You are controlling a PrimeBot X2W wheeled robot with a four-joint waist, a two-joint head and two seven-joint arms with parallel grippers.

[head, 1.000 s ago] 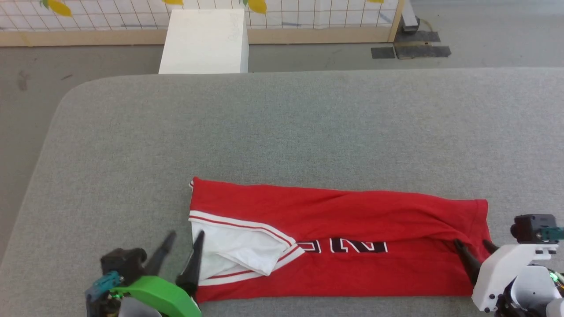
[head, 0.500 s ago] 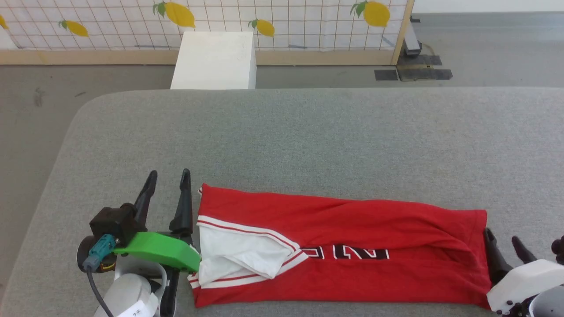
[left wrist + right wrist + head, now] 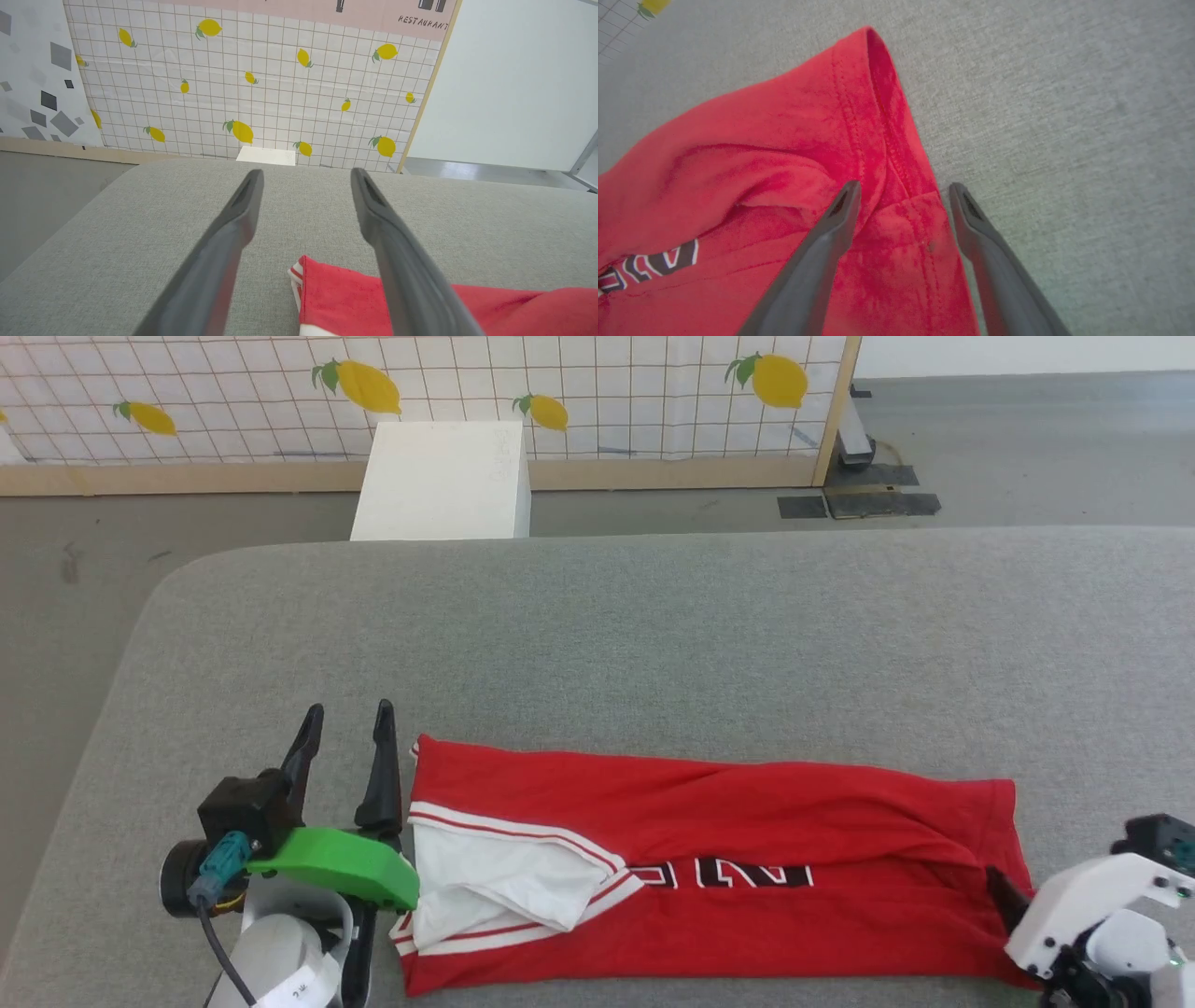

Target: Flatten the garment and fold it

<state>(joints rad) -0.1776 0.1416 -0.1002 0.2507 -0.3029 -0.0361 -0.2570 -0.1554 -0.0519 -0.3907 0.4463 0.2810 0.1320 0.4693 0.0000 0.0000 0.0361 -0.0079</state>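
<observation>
- Raised above the table (image 3: 653,644): the left end effector (image 3: 350,709), whose fingers were at the white sleeve (image 3: 495,882) a second ago, now stands open just beside the garment (image 3: 728,803), clear of the cloth.
- The right end effector (image 3: 904,185), jaws apart and holding nothing, straddles the hem corner (image 3: 920,205), one finger over red cloth and the other over bare table.
- The garment has kept its shape. The lengthwise fold looks laid, and an end-to-end fold probably remains.
- It lies near the table's front edge, long axis left to right, sleeve end toward the robot's left, hem to its right.
</observation>
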